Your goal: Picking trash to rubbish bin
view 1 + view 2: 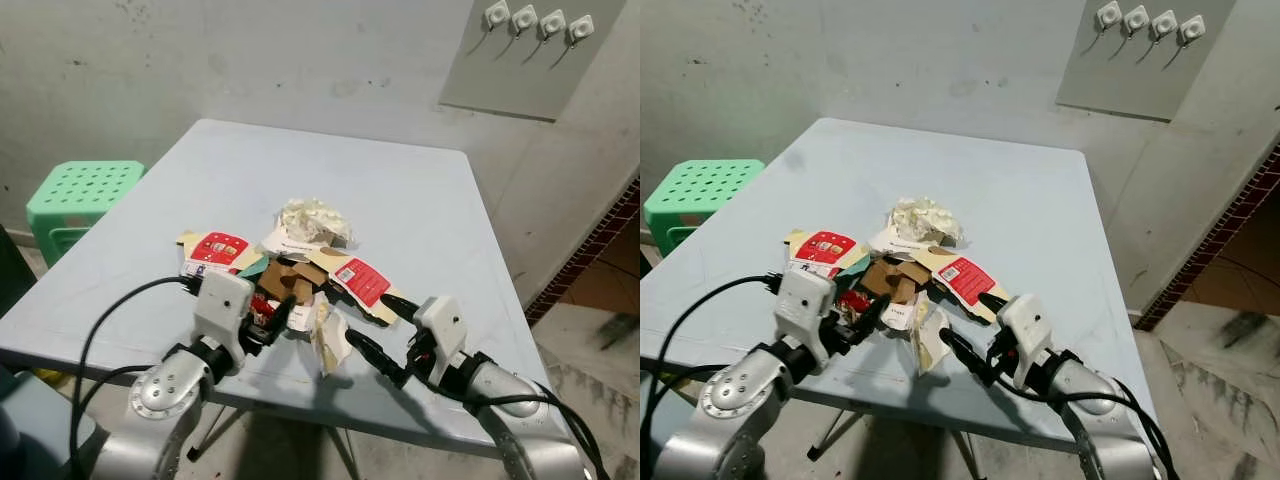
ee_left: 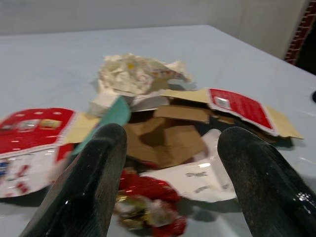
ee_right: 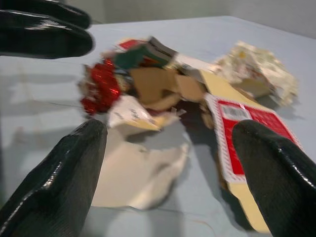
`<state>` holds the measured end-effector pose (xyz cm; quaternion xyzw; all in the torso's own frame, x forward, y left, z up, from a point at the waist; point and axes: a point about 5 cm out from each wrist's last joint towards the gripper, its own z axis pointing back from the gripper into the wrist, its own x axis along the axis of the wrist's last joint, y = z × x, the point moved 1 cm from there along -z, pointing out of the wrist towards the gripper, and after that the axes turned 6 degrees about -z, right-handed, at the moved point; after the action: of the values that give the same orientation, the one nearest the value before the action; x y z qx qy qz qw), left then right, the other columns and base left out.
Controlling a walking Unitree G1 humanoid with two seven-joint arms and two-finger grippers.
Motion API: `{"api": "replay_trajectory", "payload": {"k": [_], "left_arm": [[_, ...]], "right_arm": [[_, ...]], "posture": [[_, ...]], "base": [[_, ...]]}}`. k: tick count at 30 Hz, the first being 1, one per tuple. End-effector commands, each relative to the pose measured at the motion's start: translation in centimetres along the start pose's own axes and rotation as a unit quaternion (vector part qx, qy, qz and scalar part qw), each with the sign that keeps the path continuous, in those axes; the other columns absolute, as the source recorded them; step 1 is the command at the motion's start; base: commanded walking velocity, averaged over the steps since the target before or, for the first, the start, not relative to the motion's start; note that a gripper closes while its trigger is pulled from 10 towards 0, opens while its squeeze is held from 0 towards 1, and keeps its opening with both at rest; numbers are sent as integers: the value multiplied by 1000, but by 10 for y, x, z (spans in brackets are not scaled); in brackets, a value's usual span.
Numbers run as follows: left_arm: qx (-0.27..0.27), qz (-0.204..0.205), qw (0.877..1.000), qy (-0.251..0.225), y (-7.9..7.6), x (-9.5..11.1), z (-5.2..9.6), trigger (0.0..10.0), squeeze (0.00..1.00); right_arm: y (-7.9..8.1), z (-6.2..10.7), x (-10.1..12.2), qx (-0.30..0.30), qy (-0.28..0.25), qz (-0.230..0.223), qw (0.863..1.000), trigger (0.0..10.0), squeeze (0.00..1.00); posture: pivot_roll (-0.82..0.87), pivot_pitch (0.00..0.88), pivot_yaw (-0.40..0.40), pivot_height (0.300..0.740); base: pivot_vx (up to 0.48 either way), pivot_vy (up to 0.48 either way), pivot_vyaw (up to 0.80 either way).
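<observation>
Beside the table (image 1: 420, 200), a green stool (image 1: 82, 195) flanks the trash pile (image 1: 290, 270).

Trash pile (image 1: 300, 270) on table (image 1: 420, 220), both grippers flanking, green stool (image 1: 80, 195)

Pale blue table (image 1: 420, 200), green perforated stool (image 1: 82, 195) beside it, four white wall fittings (image 1: 537, 22) above.

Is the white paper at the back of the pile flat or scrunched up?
Scrunched up. The paper sits as a lumpy, creased ball behind the flattened red cartons.
</observation>
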<state>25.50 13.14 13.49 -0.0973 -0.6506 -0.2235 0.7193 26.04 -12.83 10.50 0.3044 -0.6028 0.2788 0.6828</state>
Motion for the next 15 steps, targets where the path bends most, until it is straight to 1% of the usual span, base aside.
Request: {"api": "replay_trajectory", "payload": {"k": [1,3,8,10,11,15], "left_arm": [[7,-7,1000,2,2,3,1,10000,0],[7,-8,1000,6,2,3,2,10000,0],[11,-5,1000,24,4,-5,4,10000,0],[10,-4,1000,26,3,-7,4,10000,0],[7,3,999,32,2,-10,2,10000,0],[6,3,999,34,1,-14,-3,10000,0]], "right_arm": [[3,0,3,14,3,7,1000,10000,0],[5,0,1,21,7,0,1000,10000,0],[19,3,-6,64,27,-34,997,10000,0],[23,4,-6,72,29,-40,996,10000,0],[26,5,-7,85,28,-50,995,10000,0],[28,5,-6,88,30,-59,994,10000,0]], "posture": [[33,0,-74,740],[34,0,-73,740],[33,0,-73,740],[31,0,-73,740],[29,0,-73,740],[21,0,-73,740]], "base": [[0,0,0],[0,0,0],[0,0,0],[0,0,0],[0,0,0],[0,0,0]]}}
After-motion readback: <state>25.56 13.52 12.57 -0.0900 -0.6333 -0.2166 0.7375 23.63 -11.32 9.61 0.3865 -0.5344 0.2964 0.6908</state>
